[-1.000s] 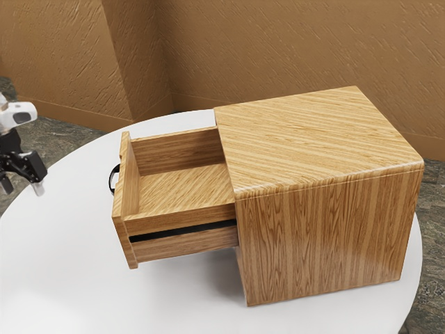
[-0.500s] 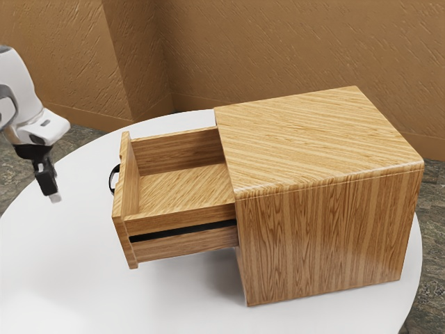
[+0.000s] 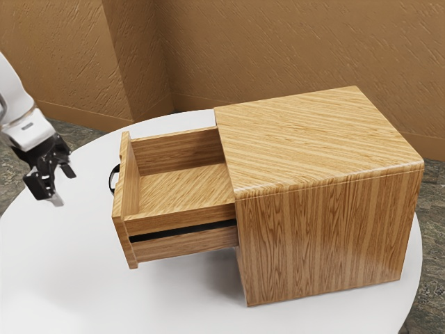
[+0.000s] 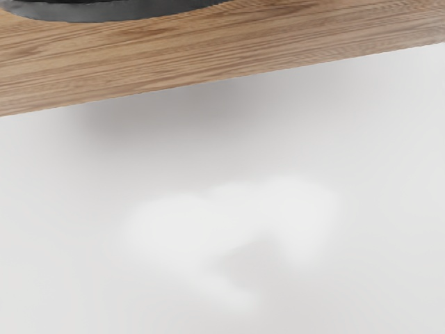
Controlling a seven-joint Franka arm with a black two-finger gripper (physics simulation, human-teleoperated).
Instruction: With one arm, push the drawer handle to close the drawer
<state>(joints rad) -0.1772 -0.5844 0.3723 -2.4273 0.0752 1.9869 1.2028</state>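
At the exterior view's left, over one white table (image 3: 69,278), have one black gripper (image 3: 62,188) opened, with two fingers apart, gripping nothing and clear of any contact. Comes down tilted from one white arm (image 3: 17,104), slanting toward the exterior view's right. Farther on, apart from the gripper, see one dark curved handle (image 3: 111,179) on one drawer (image 3: 128,181) (standing well out, by the look of it), then one wooden cabinet (image 3: 320,139), then brown walls (image 3: 278,49).
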